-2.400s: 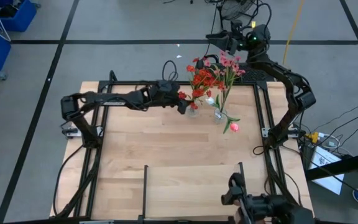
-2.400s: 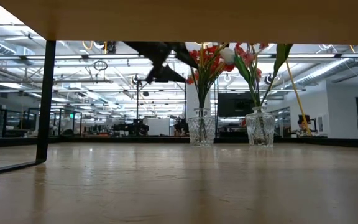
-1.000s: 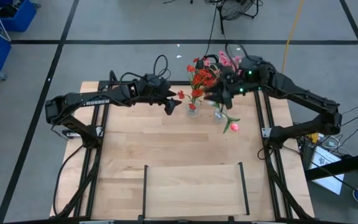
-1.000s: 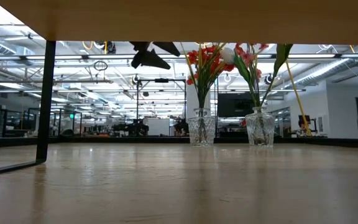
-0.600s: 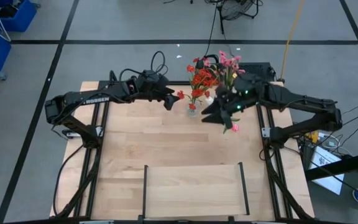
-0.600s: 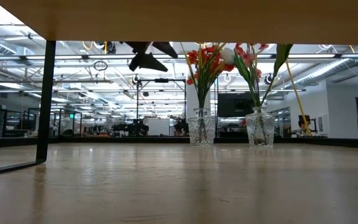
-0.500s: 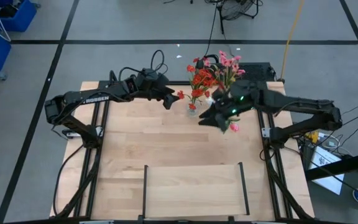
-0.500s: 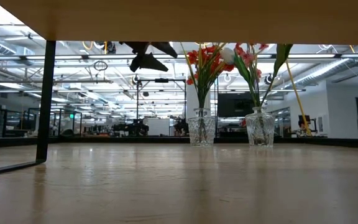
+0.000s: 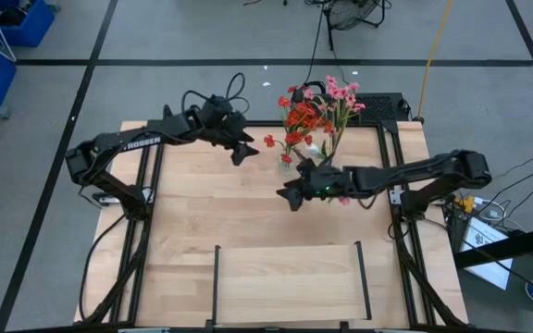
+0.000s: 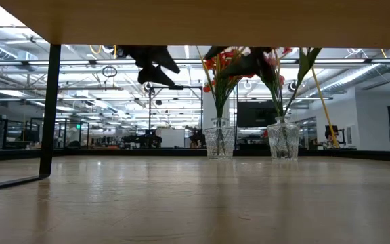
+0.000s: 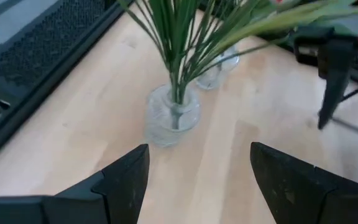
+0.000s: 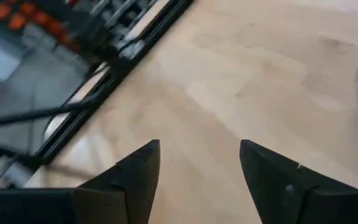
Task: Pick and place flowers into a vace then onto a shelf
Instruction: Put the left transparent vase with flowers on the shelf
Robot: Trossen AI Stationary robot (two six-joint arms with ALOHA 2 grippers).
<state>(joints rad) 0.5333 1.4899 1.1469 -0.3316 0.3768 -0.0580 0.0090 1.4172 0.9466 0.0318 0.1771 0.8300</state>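
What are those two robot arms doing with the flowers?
Two glass vases, one with red flowers and one with pink flowers, stand at the far edge of the table. The left gripper hangs open beside the red-flower vase, holding nothing. The right gripper is open and empty too, stretched well above the table in front of the vases. The shelf at the near edge has nothing on it yet.

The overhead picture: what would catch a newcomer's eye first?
Two glass vases of red and pink flowers stand side by side at the table's far edge. Two dark arms reach toward them: the left claw hovers open beside the red bunch, and the right claw hangs open, empty, just in front of the vases. A low wooden shelf sits at the near edge.
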